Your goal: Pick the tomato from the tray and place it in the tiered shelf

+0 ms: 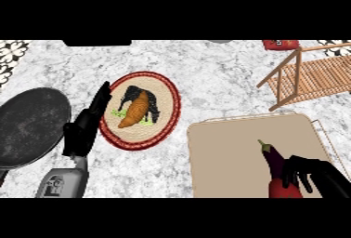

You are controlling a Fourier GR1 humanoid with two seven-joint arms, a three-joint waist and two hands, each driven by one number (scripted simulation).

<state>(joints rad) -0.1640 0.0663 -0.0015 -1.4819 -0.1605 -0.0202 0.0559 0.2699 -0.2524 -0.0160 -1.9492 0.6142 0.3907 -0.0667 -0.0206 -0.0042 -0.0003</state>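
Tomato (280, 189): on tray (233, 153), near edge, beside eggplant (273, 158); right hand (308, 173) fingers curling over it, grasp unconfirmed; tiered shelf (312, 76) unfilled; lift, carry, placement remain; left hand (86, 128) straight-fingered beside woven plate (171, 102).

The counter (226, 74) has a mottled grey-white stone finish. The tiered shelf (312, 76) is slatted light wood; the tray (226, 158) is smooth, matt beige. The plate (171, 100) looks woven, and the pan (31, 125) is dark, speckled and matt.

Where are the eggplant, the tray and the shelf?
eggplant (273, 159): head view, middle of its dark purple body.
tray (226, 158): head view, bare beige floor left of the eggplant.
shelf (315, 80): head view, slatted wooden deck at upper right.
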